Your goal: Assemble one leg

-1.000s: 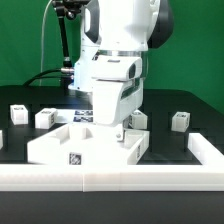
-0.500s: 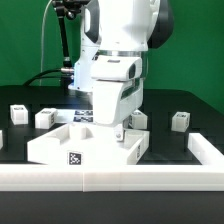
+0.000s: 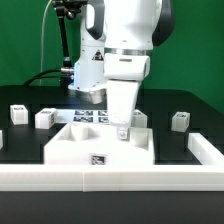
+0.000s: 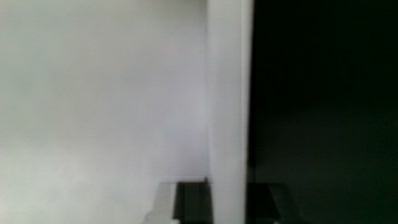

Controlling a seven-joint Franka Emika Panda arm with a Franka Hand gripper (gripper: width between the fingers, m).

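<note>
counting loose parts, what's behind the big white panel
Behind the panel lie the marker board and four small white blocks. The arm covers the table between them.

exterior: bright, even, light seemingly from above | arm (image 3: 128, 40): white shell close to glare, underside shaded | tray (image 3: 65, 153): soft grey shadow inside its walls | table (image 3: 175, 145): matt black, detail lost | picture coarse, edges soft | wrist: somewhat soft, pale half against black half, boundary clear
</note>
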